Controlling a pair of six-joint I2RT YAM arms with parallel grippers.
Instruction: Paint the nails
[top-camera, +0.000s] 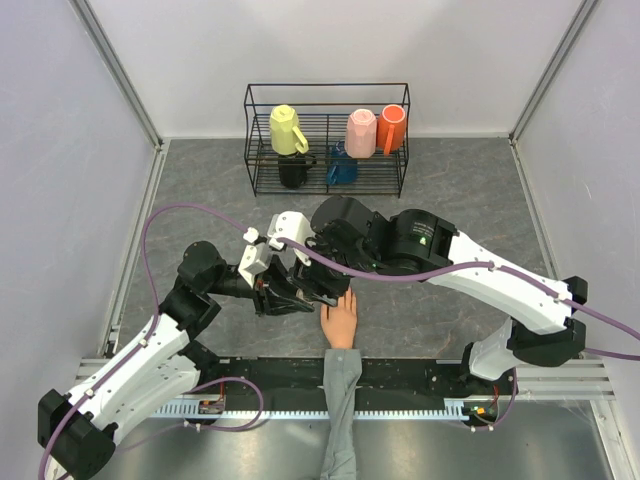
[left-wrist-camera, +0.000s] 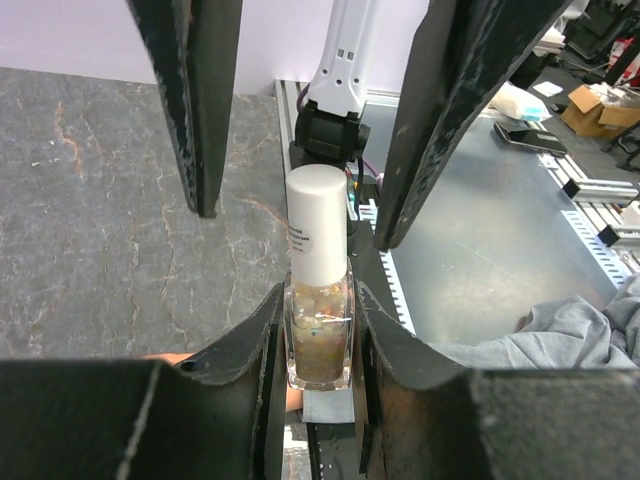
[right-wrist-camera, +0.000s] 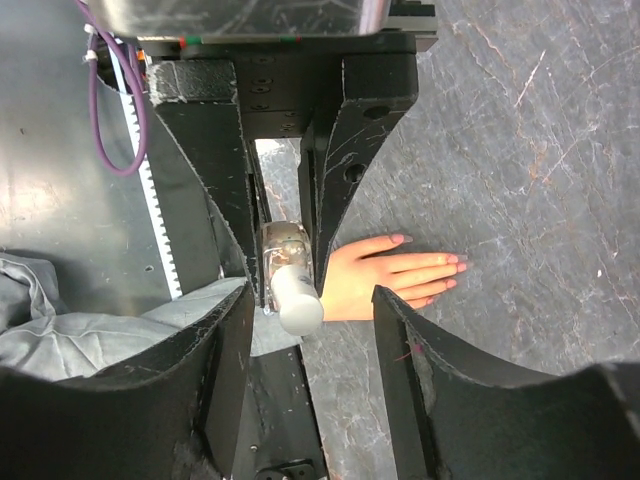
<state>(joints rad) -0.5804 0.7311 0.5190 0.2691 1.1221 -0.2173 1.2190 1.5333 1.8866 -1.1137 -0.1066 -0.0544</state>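
The peach mannequin hand (top-camera: 341, 318) lies flat, fingers pointing away from its grey sleeve (top-camera: 341, 400). In the right wrist view the hand (right-wrist-camera: 390, 276) shows small pinkish nails (right-wrist-camera: 455, 264) at the fingertips. My left gripper (left-wrist-camera: 318, 345) is shut on a clear nail polish bottle (left-wrist-camera: 318, 335) with a white cap (left-wrist-camera: 317, 228), held just left of the hand. My right gripper (right-wrist-camera: 310, 315) is open, its jaws standing either side of the white cap (right-wrist-camera: 296, 292) without touching it. In the top view both grippers (top-camera: 305, 288) meet beside the hand's fingers.
A black wire rack (top-camera: 262, 160) at the back holds yellow, pink and orange cups above black and blue ones. A metal rail (top-camera: 420, 400) runs along the near edge. Purple cables (top-camera: 200, 210) loop over the arms. Walls close in left and right.
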